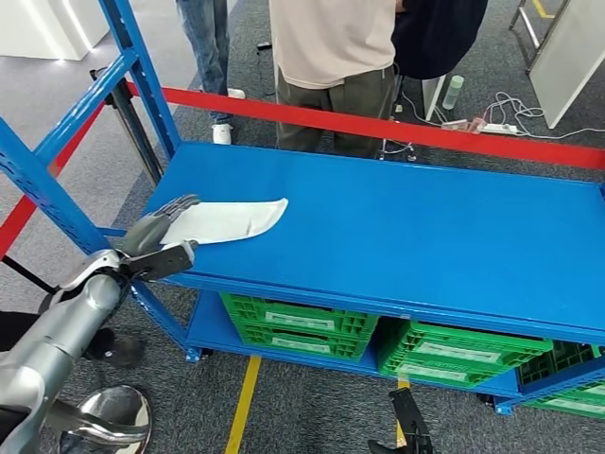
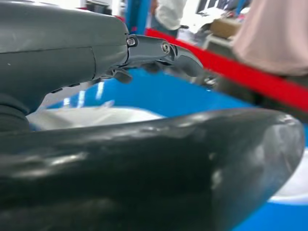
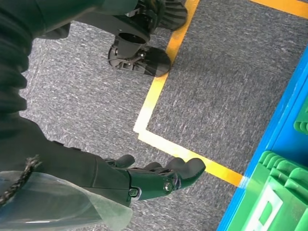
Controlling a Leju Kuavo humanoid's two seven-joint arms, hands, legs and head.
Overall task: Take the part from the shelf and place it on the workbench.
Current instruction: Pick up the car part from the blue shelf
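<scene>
Left robot hand [image 1: 161, 241]: open at the near end of the part [image 1: 232, 220] — fingers and thumb wide apart.
Part: white, flat, on the blue shelf [image 1: 400, 236] at its left end.
Right robot hand [image 3: 152, 178]: hangs over the floor [image 3: 91, 96], fingers apart — holding nothing.
Crates [image 1: 300, 326]: green, under the shelf.
</scene>
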